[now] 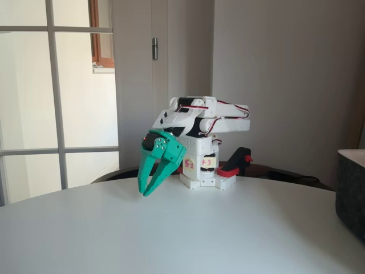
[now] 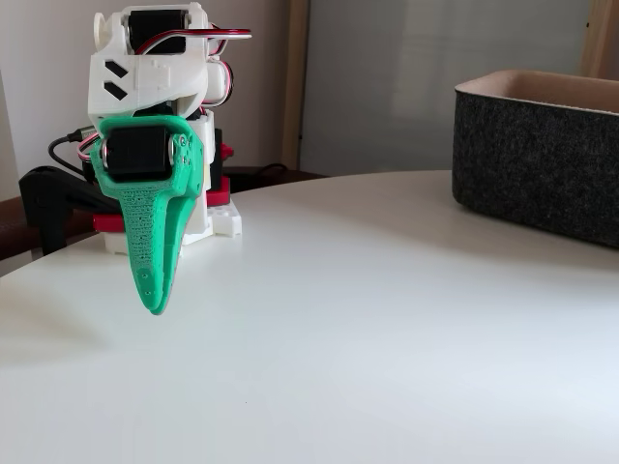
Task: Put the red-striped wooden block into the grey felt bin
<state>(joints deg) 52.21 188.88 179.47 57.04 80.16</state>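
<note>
My green gripper (image 1: 144,193) hangs just above the white table, left of the arm's white base (image 1: 199,171), fingers pointing down. The fingertips meet and nothing sits between them. In the other fixed view the gripper (image 2: 155,304) is seen edge-on, its tip hovering over the tabletop. The grey felt bin (image 1: 352,191) stands at the right edge of the table, far from the gripper; its dark fuzzy wall (image 2: 542,164) and pale rim show at the upper right. The red-striped wooden block is out of view.
The round white table (image 1: 182,234) stretches wide between gripper and bin. A red and black clamp (image 1: 235,164) holds the base at the table's far edge. A window and a door stand behind.
</note>
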